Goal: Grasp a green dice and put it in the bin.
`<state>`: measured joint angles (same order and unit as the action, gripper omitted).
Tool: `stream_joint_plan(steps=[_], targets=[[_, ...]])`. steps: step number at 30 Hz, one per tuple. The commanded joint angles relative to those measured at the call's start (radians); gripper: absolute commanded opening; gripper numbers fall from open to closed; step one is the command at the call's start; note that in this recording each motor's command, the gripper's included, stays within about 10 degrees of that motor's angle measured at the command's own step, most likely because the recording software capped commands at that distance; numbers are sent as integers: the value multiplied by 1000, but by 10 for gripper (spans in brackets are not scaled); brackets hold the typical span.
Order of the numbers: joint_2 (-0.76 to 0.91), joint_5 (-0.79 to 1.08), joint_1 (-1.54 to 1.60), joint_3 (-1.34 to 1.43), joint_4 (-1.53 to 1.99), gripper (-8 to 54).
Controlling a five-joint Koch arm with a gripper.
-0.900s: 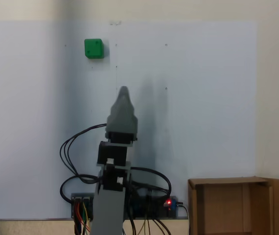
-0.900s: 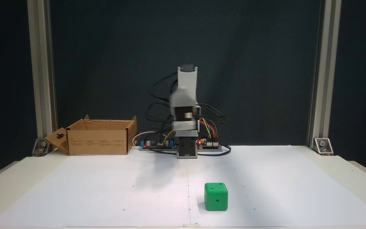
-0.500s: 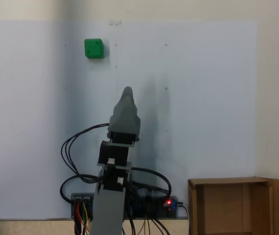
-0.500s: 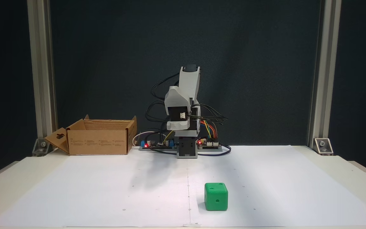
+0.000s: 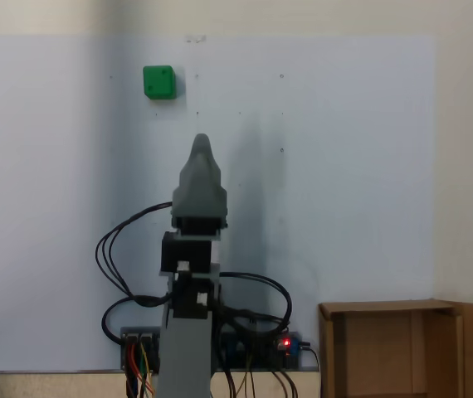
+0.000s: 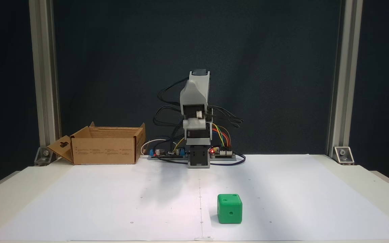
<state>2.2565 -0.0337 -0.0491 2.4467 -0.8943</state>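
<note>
- One green dice point(image 5: 158, 82) is what I am after, and it sits on the white sheet point(image 5: 344, 166) that covers the worktop point(image 6: 380, 189), near the sheet's far edge, a little left of the middle in the fixed view from behind my base.
- In the fixed view from the front the green dice point(image 6: 229, 208) lies close to the sheet's near edge, a little right of the centre seam, one dot on its front face and two on its top.
- My gripper point(image 5: 201, 143) is raised above the middle of the sheet, well apart from the dice, its tip aimed toward the far edge; the dice lies further out and to the left of it in that view.
- From the front my gripper point(image 6: 193, 124) is slightly blurred, folded close in front of my upright arm above the base.
- My fingers line up one behind the other for both cameras, so whether they are released or clenched I cannot tell; nothing is visibly held between them.
- At the back-left corner of the worktop as the front view shows it, the bin point(image 6: 104, 145) stands with flaps up; from behind, the bin point(image 5: 386, 352) is at the lower right, its tan inside showing.
- Circuit boards point(image 6: 167, 153) with small red lights and coloured wires sit beside my base at the back edge.
</note>
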Motion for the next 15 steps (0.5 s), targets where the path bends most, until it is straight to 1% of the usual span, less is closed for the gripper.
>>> stream_joint_plan(steps=[1,6,7,9,15], targets=[[103,61,35,-101,162,436],[101,61,121,-160,483,432],[101,60,121,-183,596,432],[87,60,129,-271,673,432],[-127,32,158,-532,1011,432]])
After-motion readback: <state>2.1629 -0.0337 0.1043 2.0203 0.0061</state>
